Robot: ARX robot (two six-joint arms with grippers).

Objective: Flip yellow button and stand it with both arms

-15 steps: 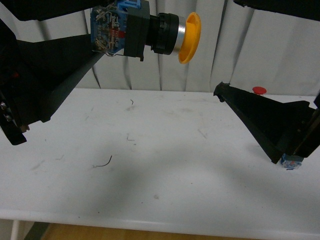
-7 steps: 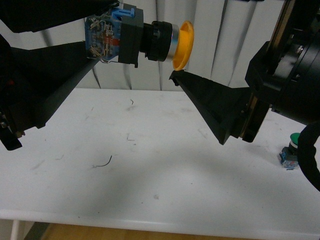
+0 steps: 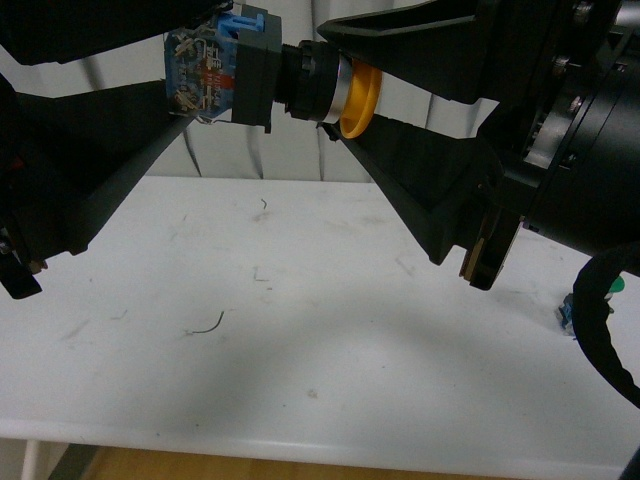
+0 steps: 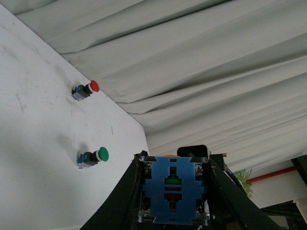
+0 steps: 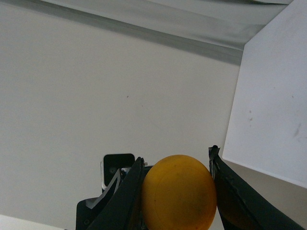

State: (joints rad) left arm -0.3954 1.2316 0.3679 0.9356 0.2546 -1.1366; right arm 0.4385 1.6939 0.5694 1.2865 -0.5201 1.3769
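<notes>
Clamping the yellow button (image 3: 300, 85) by its blue base, the left gripper (image 3: 205, 75) has it up in the air, well above the white table (image 3: 300, 300). Button lies horizontal, cap pointing toward the robot's right, base toward its left. Left wrist view: blue base (image 4: 173, 196) sits square btwn both black fingers, touching each side, so a firm grip. Right gripper (image 3: 335, 85) is at the cap end: in front view one finger runs over the cap, the other has its tip just under it. Right wrist view shows the yellow cap (image 5: 178, 199) filling the gap btwn the two fingers (image 5: 124, 196), edges right against them or nearly so; can't tell if the right gripper is actually squeezing or only bracketing the cap. Button touches nothing but the grippers. On the table, per left wrist view, a red button (image 4: 86, 89) and a green button (image 4: 93, 157) stand upright, well apart from each other, red one nearer the pale curtain (image 4: 216, 72). Front view shows only a bit of the green button (image 3: 612, 287), mostly hidden behind the right arm.
</notes>
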